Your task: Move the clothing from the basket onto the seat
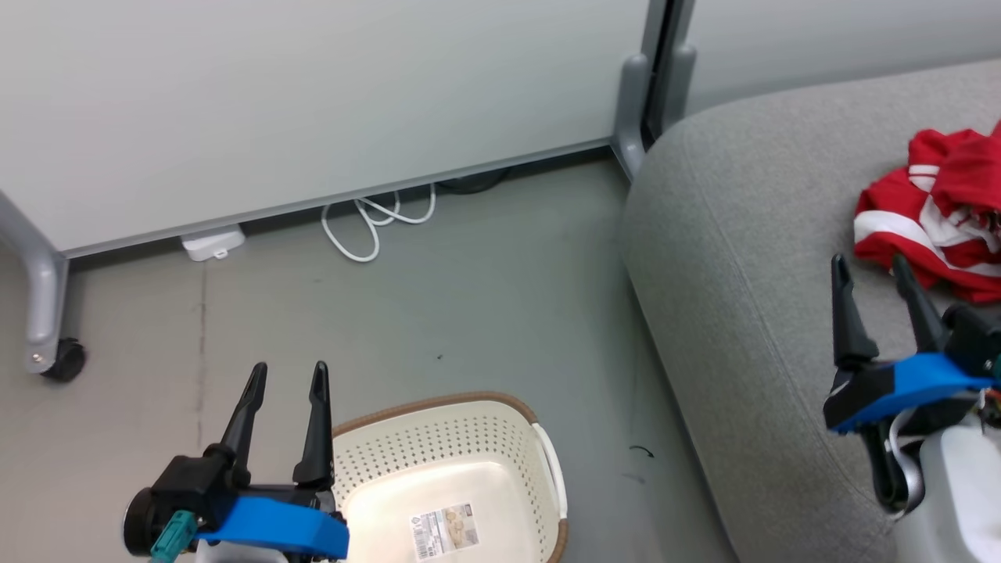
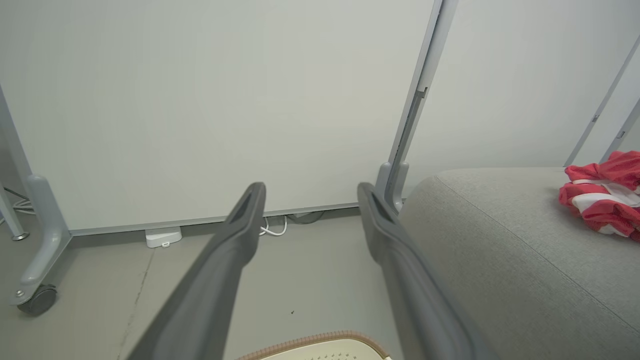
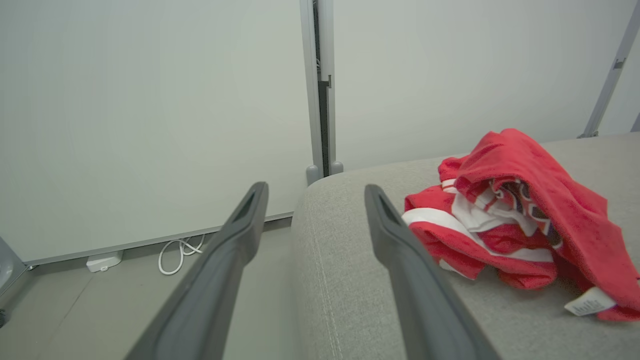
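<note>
Nearest, the left hand (image 1: 289, 366) hangs with fingers spread, holding nothing, beside the basket (image 1: 438, 447) on the floor (image 1: 469, 297). The right hand (image 1: 870, 262), likewise spread and empty, hovers over the seat (image 1: 743, 274), near the red clothing (image 1: 938, 219) heaped on it.

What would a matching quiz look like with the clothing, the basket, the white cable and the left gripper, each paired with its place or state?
Column one
1. clothing
2. basket
3. white cable
4. left gripper

Column two
A. coiled at the foot of the wall panel
B. heaped on the grey seat
C. fingers apart, holding nothing
D. bare bottom showing, with a label

Pairs: 1-B, 2-D, 3-A, 4-C
</note>
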Controlling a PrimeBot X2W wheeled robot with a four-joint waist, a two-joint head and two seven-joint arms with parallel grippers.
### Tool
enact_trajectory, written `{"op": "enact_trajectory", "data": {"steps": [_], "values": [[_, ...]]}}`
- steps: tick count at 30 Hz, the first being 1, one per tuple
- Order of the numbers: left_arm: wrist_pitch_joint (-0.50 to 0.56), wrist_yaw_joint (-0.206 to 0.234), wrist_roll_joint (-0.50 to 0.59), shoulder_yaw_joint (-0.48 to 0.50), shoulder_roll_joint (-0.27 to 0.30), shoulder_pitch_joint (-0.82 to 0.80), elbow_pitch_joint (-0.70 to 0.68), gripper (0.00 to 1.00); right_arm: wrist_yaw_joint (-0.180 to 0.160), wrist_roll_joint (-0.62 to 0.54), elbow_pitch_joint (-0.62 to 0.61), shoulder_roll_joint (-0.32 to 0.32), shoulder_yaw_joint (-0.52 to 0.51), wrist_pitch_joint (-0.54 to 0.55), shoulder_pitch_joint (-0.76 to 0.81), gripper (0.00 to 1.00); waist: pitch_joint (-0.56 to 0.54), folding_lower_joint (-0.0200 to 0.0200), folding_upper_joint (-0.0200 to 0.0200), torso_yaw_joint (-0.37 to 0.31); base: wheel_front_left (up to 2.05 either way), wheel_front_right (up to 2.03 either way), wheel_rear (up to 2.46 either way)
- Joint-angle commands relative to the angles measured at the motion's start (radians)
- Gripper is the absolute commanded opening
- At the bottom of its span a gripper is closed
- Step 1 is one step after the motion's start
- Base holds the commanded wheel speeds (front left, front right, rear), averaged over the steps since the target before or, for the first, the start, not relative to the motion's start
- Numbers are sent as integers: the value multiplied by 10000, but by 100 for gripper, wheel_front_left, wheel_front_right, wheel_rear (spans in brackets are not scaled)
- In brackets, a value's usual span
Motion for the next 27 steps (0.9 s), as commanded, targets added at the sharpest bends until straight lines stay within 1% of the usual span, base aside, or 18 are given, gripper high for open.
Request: {"op": "enact_trajectory", "data": {"steps": [1, 4, 6, 10, 17, 27], "values": [[-45, -35, 46, 159, -51, 164, 34, 100, 3, -86, -519, 158, 48, 207, 569, 100, -317, 3, 0, 357, 0, 0, 0], [-45, -56, 52, 369, -136, 380, 136, 100, 5, -174, -1376, 438, 167, 569, 1286, 100, -506, 3, 0, 593, 0, 0, 0], [-46, 22, 108, 487, -191, 506, 160, 100, 5, -214, -1857, 587, 253, 761, 1719, 100, -607, 3, 0, 733, 0, 0, 0], [-46, 94, 74, 723, -283, 662, 333, 100, 5, -146, -2537, 851, 397, 1021, 2409, 100, -769, 3, 0, 974, 0, 0, 0], [-46, 135, 57, 966, -349, 764, 732, 100, 5, -304, -3039, 1053, 685, 1262, 3162, 100, -1047, 3, 0, 1270, 0, 0, 0], [-46, 64, -96, 1101, -416, 852, 1051, 100, 5, -519, -3230, 1133, 913, 1331, 3719, 100, -1171, 3, 0, 1444, 0, 0, 0]]}}
